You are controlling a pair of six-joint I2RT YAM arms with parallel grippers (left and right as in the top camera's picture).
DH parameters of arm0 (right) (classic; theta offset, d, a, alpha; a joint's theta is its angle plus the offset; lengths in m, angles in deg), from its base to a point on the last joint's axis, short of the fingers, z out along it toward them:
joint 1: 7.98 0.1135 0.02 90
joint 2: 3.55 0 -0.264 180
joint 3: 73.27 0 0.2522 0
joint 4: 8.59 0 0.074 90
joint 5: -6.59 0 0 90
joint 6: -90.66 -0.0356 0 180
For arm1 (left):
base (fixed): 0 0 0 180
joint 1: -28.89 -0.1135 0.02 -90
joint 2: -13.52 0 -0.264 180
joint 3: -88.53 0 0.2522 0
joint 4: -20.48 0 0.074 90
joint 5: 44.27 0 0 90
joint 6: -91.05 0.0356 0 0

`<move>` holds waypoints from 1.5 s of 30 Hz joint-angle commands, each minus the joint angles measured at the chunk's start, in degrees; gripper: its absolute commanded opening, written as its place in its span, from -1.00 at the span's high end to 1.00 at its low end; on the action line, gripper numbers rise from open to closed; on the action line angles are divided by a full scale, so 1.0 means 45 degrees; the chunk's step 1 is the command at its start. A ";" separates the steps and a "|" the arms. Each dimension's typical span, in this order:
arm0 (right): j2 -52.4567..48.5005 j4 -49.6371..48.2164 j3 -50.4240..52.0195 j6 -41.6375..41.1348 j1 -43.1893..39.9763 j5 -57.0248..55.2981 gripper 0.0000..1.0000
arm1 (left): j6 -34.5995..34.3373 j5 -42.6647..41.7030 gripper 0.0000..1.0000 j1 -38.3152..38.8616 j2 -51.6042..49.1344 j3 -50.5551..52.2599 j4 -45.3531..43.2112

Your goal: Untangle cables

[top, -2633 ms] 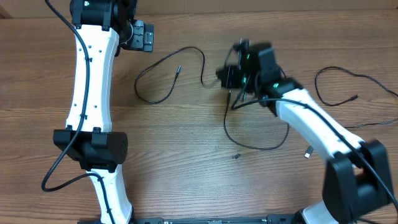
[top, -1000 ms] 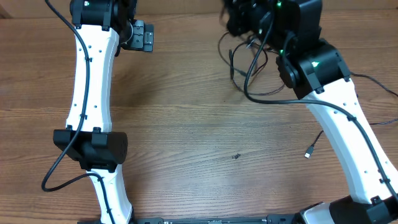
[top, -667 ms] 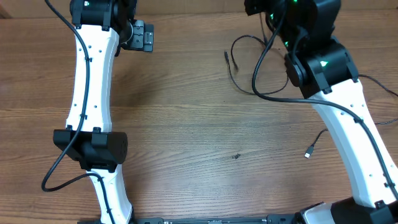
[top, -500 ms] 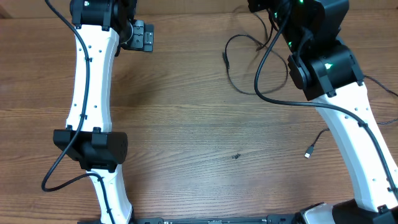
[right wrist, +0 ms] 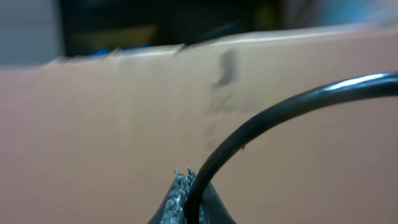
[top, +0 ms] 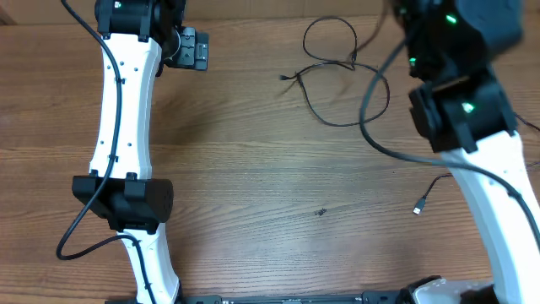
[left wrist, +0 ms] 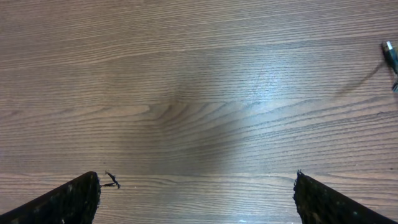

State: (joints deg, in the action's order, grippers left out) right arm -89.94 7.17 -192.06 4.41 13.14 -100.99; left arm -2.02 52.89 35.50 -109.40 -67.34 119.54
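Left arm point(top: 126, 110): it extends along the left side of the table point(top: 253, 169). The left gripper point(top: 192, 49) sits near the far edge. In the left wrist view, the left gripper point(left wrist: 196, 186) is released. Its two fingertips point(left wrist: 68, 200) stand wide apart over bare wood, with nothing between them. A small silver-tipped plug point(left wrist: 390, 55) lies at the right border of that view, well apart from the fingers.

Right arm point(top: 472, 135): it reaches up the right side of the table. Its wrist passes out of the overhead view at the top. In the right wrist view, the right gripper point(right wrist: 189, 194) is clenched. A black cable strand point(right wrist: 280, 112) emerges from between the pinched tips and arcs up to the right. The background of that view is blurred.

Cables point(top: 337, 84): they lie in the far middle of the table, just left of the right arm.
- A small loop point(top: 329, 38) sits above a wider loop.
- One plug end point(top: 287, 78) points left.
- A strand rises from the crossing toward the right arm's wrist.

A separate loose cable point(top: 432, 191) lies near the base of the right arm. Its plug end rests on the wood, apart from the loops.
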 commanded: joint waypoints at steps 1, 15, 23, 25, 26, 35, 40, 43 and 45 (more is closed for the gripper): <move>0.0476 -0.0758 -0.0437 0.2443 -0.0306 -0.5367 0.92 | -0.0180 0.0160 -0.99 -0.0049 0.0267 -0.0039 -0.0049; 0.0398 0.1525 -0.0437 0.3322 -0.6805 -0.8276 0.92 | -0.0180 0.0160 -0.99 -0.0049 0.0267 -0.0039 -0.0049; -0.0525 0.6776 -0.0427 -0.1418 -1.0088 -0.6703 0.92 | -0.0180 0.0160 -0.99 -0.0049 0.0267 -0.0039 -0.0049; -0.0792 0.7980 -0.0413 -0.2817 -1.0734 -0.5965 0.92 | -0.0180 0.0160 -0.99 -0.0049 0.0267 -0.0039 -0.0049; -0.0976 0.8480 -0.0398 -0.3419 -1.1152 -0.5474 0.92 | -0.0180 0.0165 -0.99 -0.0049 0.0267 -0.0039 -0.0049; -0.2909 1.1181 -0.0398 -0.5931 -1.3658 -0.1462 0.92 | -0.0180 0.0165 -0.99 -0.0049 0.0267 -0.0039 -0.0049; -0.3633 1.1618 -0.0398 -0.5931 -1.3784 -0.0792 -0.13 | -0.0180 0.0160 -0.99 -0.0049 0.0267 -0.0039 -0.0049; -0.3682 1.1604 -0.0398 -0.5931 -1.3784 -0.0432 -0.57 | -0.0175 0.0160 -0.99 -0.0049 0.0267 -0.0039 -0.0049; -0.3682 1.1565 -0.0398 -0.5926 -1.3784 -0.0228 -1.00 | -0.0175 0.0165 -0.99 -0.0049 0.0267 -0.0039 -0.0049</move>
State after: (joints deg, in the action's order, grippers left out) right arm -107.07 59.74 -193.40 -21.69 -49.08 -104.40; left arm -2.02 52.91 35.50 -109.40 -67.34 119.51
